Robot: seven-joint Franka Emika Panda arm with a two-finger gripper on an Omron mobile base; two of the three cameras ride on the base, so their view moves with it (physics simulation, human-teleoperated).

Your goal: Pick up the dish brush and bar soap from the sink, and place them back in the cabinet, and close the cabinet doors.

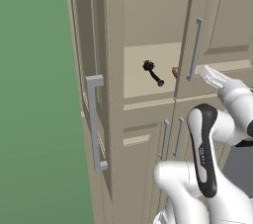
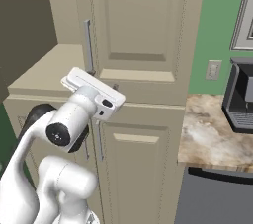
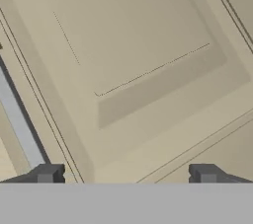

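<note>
Left base view: dish brush [image 1: 152, 71] lies on the cabinet [image 1: 114, 45] shelf, bar soap [image 1: 175, 72] peeking just beside the right door's edge; left door [image 1: 91, 119] swung wide.
Right base view: gripper [image 2: 74, 81] beside the right door's bar handle [image 2: 89, 46].
Hand view: fingers [image 3: 48, 173] spread wide, empty, facing the door panel [image 3: 133, 65].
Handling: doors likely stiff, light, hinged; push the flat panel or hook the handle.

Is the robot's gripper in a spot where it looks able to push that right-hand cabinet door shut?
Probably yes. The gripper is open and faces the raised panel of the right cabinet door close up, beside its bar handle, with nothing between them. The dish brush lies back on the shelf.
</note>
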